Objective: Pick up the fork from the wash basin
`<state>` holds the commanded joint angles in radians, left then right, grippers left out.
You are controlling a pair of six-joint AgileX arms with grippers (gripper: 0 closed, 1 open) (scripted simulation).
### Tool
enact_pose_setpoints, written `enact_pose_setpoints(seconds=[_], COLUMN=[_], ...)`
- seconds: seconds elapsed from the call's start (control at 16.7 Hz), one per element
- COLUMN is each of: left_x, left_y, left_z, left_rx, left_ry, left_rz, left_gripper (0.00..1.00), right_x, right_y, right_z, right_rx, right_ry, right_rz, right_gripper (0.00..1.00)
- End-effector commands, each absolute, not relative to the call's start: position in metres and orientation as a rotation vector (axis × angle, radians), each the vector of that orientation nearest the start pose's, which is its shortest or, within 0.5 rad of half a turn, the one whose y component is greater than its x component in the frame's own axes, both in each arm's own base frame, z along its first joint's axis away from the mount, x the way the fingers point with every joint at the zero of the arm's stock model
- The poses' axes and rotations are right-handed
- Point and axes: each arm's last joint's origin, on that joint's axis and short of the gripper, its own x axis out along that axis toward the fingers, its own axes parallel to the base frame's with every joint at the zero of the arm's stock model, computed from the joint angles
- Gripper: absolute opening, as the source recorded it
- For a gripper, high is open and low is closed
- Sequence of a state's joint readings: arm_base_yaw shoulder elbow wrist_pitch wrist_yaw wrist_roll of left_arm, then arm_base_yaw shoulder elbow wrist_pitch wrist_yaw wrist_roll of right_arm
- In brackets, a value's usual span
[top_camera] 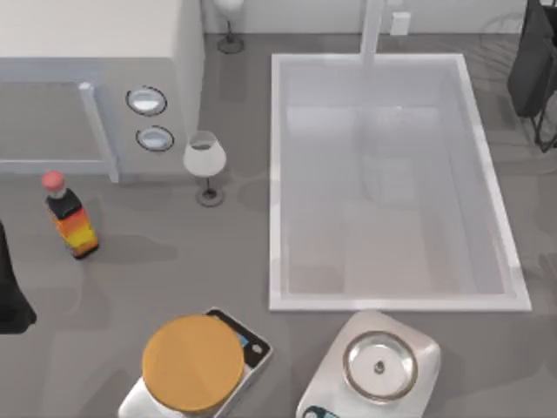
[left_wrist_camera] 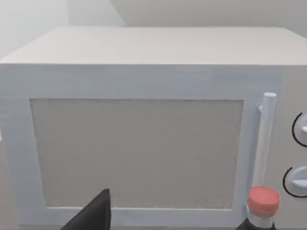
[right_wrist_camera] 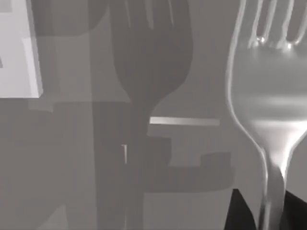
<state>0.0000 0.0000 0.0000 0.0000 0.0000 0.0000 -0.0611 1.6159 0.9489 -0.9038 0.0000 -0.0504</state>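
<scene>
Closest to my right wrist camera is the fork [right_wrist_camera: 268, 110], its slim neck running down between the two dark fingers of my right claw [right_wrist_camera: 271, 215], which I judge is clamped on the handle just below the bowl. It hangs free above the grey worktop [right_wrist_camera: 72, 167], throwing a broad, soft-edged shadow of tines and neck beside it. From above, my right arm [top_camera: 533, 61] is out of sight past the near right corner of the wash basin [top_camera: 277, 174], so the fork looks to be outside the basin and the pick-up largely made. To do this well I would hold the squeeze steady and move slowly. The metal is polished and smooth, the handle thin and rounded, and a grip so near the head leaves the long tail free to swing or slip through. Level, unhurried travel suits it best. The fork is pale silver with bright glints at the roots of its tines. The basin is a deep rectangle with a white rim and matte, pale grey walls. My left arm [top_camera: 10, 287] is parked at the worktop's left edge.
</scene>
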Motion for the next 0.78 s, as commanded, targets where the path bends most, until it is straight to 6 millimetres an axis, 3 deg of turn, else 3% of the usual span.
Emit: enact_pose_setpoints(seconds=[0.72, 0.78], left_x=[0.1057, 0.1057], left_y=[-0.0012, -0.0012], left_z=[0.1600, 0.1600], left_rx=[0.000, 0.000], left_ry=[0.000, 0.000], left_rz=[0.000, 0.000], left_gripper=[1.00, 1.00], right_x=[0.2669, 0.2669], right_y=[-0.0151, -0.0151], right_z=[0.1600, 0.1600], right_rx=[0.008, 0.008], right_ry=[1.571, 1.571], right_rz=[-0.008, -0.008], right_gripper=[0.98, 1.00])
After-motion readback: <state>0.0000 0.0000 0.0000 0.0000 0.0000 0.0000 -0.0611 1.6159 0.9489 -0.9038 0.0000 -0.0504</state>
